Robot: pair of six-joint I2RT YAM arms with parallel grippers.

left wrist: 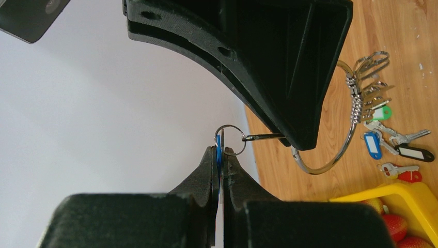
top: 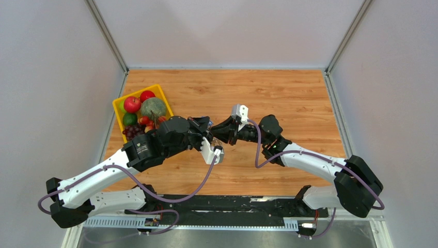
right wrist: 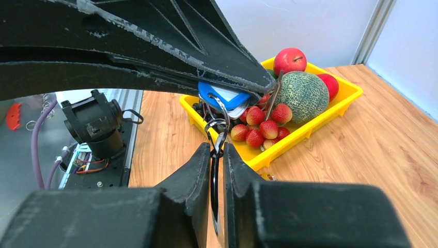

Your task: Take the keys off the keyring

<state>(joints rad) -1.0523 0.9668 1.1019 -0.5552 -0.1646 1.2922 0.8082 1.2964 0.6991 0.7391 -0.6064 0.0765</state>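
Bench (top: 289, 103): light wood grain, boards running left to right, walled at the rear and both sides. A black rail (top: 227, 204) runs along the near edge.

Yellow basket (top: 134, 95) sits at the left rear, close to the left wall and skewed to the bench edges.

Left wrist view: loose keys lie on the wood just beside a basket corner. They are a blue tag (left wrist: 371, 145), a black tag (left wrist: 415, 153), a bare silver key (left wrist: 408, 137) between those two, and a red-headed key (left wrist: 405, 174) nearest the basket. A green tag (left wrist: 383, 112) lies further off; cannot tell whether it rests on the bench or hangs above it.
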